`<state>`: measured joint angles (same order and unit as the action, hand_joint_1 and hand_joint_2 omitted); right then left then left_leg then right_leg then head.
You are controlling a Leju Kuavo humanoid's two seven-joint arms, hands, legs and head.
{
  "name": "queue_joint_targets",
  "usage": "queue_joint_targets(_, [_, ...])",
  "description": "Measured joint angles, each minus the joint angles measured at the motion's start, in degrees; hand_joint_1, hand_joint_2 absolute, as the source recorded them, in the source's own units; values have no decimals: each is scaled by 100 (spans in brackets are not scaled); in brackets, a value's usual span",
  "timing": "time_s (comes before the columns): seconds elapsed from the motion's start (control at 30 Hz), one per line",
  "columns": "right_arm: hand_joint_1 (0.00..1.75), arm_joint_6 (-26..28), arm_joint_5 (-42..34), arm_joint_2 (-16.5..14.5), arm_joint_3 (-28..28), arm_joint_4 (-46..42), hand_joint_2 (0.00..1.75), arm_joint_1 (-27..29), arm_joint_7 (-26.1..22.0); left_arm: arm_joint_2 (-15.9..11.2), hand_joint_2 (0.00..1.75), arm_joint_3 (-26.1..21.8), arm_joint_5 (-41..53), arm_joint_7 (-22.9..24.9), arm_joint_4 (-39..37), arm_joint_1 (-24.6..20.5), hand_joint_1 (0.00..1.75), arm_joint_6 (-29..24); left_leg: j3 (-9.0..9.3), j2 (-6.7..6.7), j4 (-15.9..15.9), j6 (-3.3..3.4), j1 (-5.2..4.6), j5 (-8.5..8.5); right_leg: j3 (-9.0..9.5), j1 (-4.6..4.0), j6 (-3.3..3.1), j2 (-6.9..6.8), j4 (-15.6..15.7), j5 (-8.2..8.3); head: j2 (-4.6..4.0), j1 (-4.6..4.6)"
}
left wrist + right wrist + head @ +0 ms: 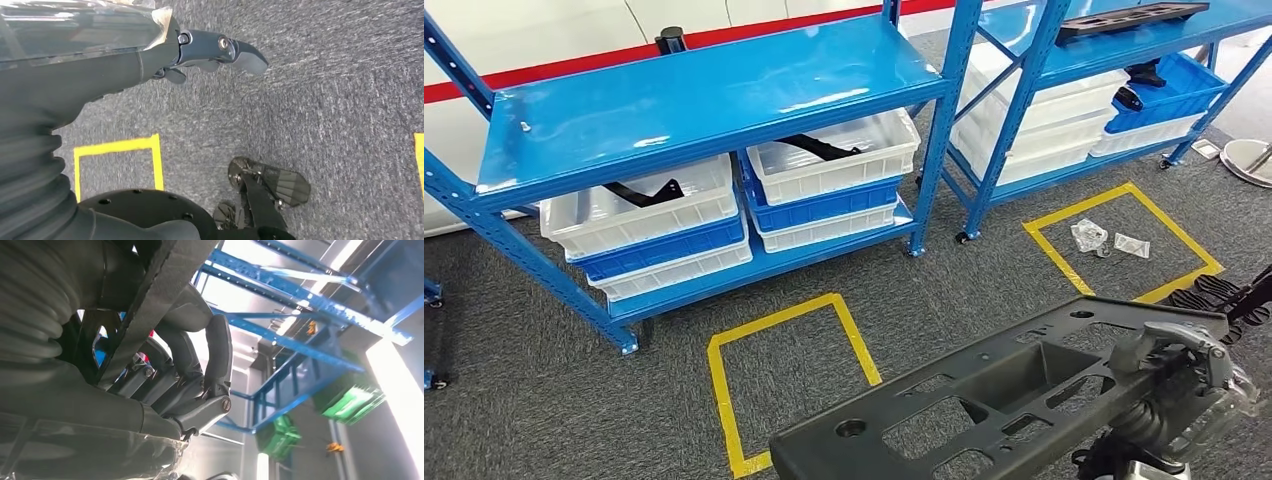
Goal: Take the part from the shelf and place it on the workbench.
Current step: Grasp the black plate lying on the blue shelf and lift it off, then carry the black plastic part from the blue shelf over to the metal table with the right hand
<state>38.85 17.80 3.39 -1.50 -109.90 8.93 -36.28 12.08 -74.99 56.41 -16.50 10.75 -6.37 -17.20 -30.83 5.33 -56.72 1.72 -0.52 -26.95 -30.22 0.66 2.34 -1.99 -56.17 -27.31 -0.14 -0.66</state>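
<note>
the part (984, 400) runs off the head view's bottom edge, with the right hand's fingers (1169, 350) curled over the part's right edge.

A warehouse or factory stockroom — storage, not a home or office. Blue steel racks (714, 100) stand in a row on grey carpet (544, 380), their lower shelves stacked with white (639, 215) and blue bins (824, 205) that hold black moulded parts (644, 192). A further rack (1124, 40) carries more bins and a long black part (1132, 17) on top. Yellow tape squares (784, 385) mark spots on the floor before each rack — one (1124, 240) has small clear bags (1089, 236) lying in it. The right wrist view shows more blue racking (300, 340) with green crates (350, 400).
</note>
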Motion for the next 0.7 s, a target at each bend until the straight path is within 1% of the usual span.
queue_joint_targets(0.03, [175, 1, 0, -4, 5, -3, 175, 3, 0, -1, 175, 1, 0, 0, 0, -2, 0, 4, -26, -90, -67, -38, 15, -69, -6, 22, -39, 45, 5, 21, 0, 3])
queue_joint_targets(0.07, [175, 1, 4, -9, 8, -7, 175, 2, 0, -1, 175, 2, 0, 1, 0, -2, 0, 14, -94, -217, -237, -75, 30, -209, -11, 46, -83, 89, 11, 47, -1, 9])
queue_joint_targets(0.1, [175, 1, 10, -15, 9, -11, 175, 0, 1, -1, 175, 2, 0, 1, 0, 3, 0, 26, -220, -367, -539, -108, 46, -413, -22, 57, -121, 134, 11, 72, -1, 14])
queue_joint_targets(0.13, [175, 0, 15, -20, 9, -15, 175, 0, 3, -1, 175, 2, 0, 4, 0, 10, 0, 38, -380, -467, -924, -124, 54, -636, -48, 51, -151, 184, 8, 92, 0, 19])
queue_joint_targets(0.17, [175, -7, 19, -23, 10, -16, 175, 4, 7, -1, 175, 2, -1, 9, 0, 19, 0, 48, -540, -510, -1313, -133, 61, -816, -73, 44, -168, 241, 5, 109, 0, 20])
queue_joint_targets(0.2, [175, -19, 16, -27, 10, -17, 175, 11, 12, -2, 175, 2, -3, 15, 0, 26, 0, 50, -647, -524, -1580, -136, 67, -900, -92, 37, -176, 306, 2, 123, 1, 20])
queue_joint_targets(0.23, [175, -36, 10, -28, 11, -17, 175, 17, 17, -3, 175, 2, -7, 24, 0, 29, 0, 49, -657, -531, -1639, -131, 72, -866, -102, 34, -175, 372, -1, 134, 1, 21])
queue_joint_targets(0.27, [175, -57, 3, -29, 12, -17, 175, 22, 21, -4, 175, 2, -13, 31, 0, 31, 0, 46, -566, -544, -1484, -120, 77, -732, -105, 33, -170, 443, -5, 143, 1, 21])
queue_joint_targets(0.3, [175, -74, -3, -29, 13, -17, 175, 22, 23, -4, 175, 2, -19, 36, 0, 31, 0, 45, -388, -601, -1143, -99, 84, -529, -106, 33, -164, 516, -10, 150, 0, 22])
queue_joint_targets(0.33, [175, -88, -8, -30, 13, -17, 175, 21, 24, -4, 175, 2, -28, 39, 0, 30, 0, 42, -185, -738, -742, -71, 93, -344, -108, 33, -151, 584, -15, 158, 0, 23])
queue_joint_targets(0.37, [175, -103, -10, -31, 13, -17, 175, 13, 24, -4, 175, 2, -39, 40, 0, 29, 0, 39, -11, -871, -381, -49, 105, -218, -122, 18, -133, 653, -27, 167, 0, 18])
queue_joint_targets(0.4, [175, -118, -12, -31, 13, -17, 175, 2, 24, -4, 175, 2, -50, 41, 0, 28, 0, 36, 97, -981, -143, -31, 106, -154, -150, 14, -104, 716, -36, 184, 0, 17])
queue_joint_targets(0.43, [175, -133, -14, -31, 13, -17, 175, -13, 24, -3, 175, 2, -60, 42, 0, 28, 0, 32, 136, -1030, -39, -15, 97, -152, -186, 18, -69, 778, -40, 206, 0, 17])
queue_joint_targets(0.47, [175, -147, -15, -31, 13, -17, 175, -27, 24, -2, 175, 2, -67, 43, 0, 26, 0, 28, 134, -983, -11, 1, 82, -152, -226, 23, -26, 846, -38, 232, 0, 18])
queue_joint_targets(0.5, [175, -158, -17, -31, 13, -16, 175, -36, 24, 1, 175, 1, -71, 43, 1, 23, 0, 27, 124, -907, 6, 36, 82, -126, -266, 33, 15, 880, -42, 252, 1, 22])
queue_joint_targets(0.53, [175, -164, -18, -29, 14, -16, 175, -47, 24, 4, 175, 1, -73, 42, 1, 17, 0, 25, 120, -833, 37, 76, 85, -95, -320, 28, 38, 822, -88, 234, 1, 19])
queue_joint_targets(0.57, [175, -167, -20, -27, 15, -16, 175, -69, 24, 6, 175, 0, -75, 40, 2, 12, 0, 19, 114, -751, 68, 114, 94, -61, -409, 16, 43, 705, -227, 160, 1, -1])
queue_joint_targets(0.6, [175, -169, -26, -25, 16, -15, 175, -102, 25, 9, 175, 0, -78, 43, 2, 10, 0, 8, 105, -662, 95, 143, 103, -34, -545, 3, 31, 548, -491, 25, 1, -21])
queue_joint_targets(0.63, [175, -170, -36, -23, 17, -15, 175, -137, 27, 10, 175, 0, -80, 48, 2, 10, 0, -7, 91, -579, 97, 155, 93, -25, -716, 4, 13, 399, -856, -150, 1, -38])
queue_joint_targets(0.67, [175, -171, -51, -22, 17, -15, 175, -168, 32, 11, 175, 0, -83, 57, 2, 14, 0, -27, 75, -488, 95, 161, 88, -21, -890, 10, 6, 323, -1258, -321, 0, -57])
queue_joint_targets(0.7, [175, -173, -65, -21, 17, -14, 175, -185, 38, 13, 175, -1, -90, 70, 2, 17, 0, -48, 63, -399, 93, 160, 83, -21, -1018, 19, 20, 285, -1578, -438, -1, -59])
